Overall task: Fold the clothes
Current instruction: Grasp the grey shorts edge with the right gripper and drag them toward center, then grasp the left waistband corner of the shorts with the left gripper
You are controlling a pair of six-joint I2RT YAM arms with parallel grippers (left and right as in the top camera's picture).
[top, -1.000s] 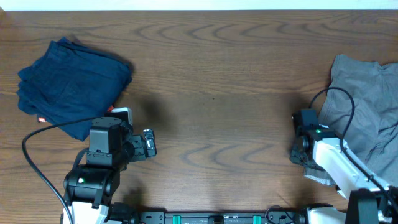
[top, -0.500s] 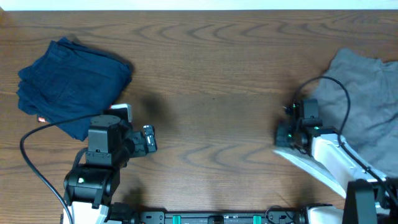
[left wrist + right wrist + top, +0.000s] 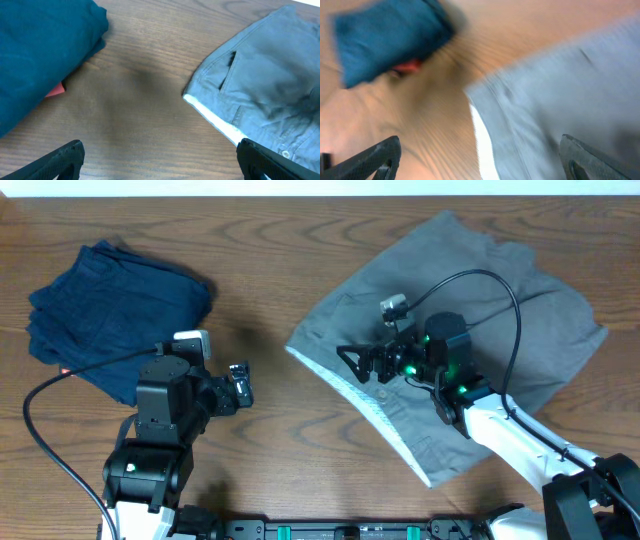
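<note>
The shorts lie spread flat over the right half of the desk. The waistband faces the centre and runs obliquely toward the near edge, and the legs point to the far right corner. Material: gray woven cotton, matte and lightly creased, with a slit pocket and a pale lining strip along the waistband. Expect a light, limp, non-fragile item that drapes when lifted and drags on the wood. The waistband is likely the thickest, stiffest part. Recommended grip points: both ends of the waistband, or a hem corner, pinching all layers. The right gripper hovers over the waistband, jaws wide, empty. The left gripper sits in the left half toward the near edge, jaws wide, empty, beside the folded navy garment.
</note>
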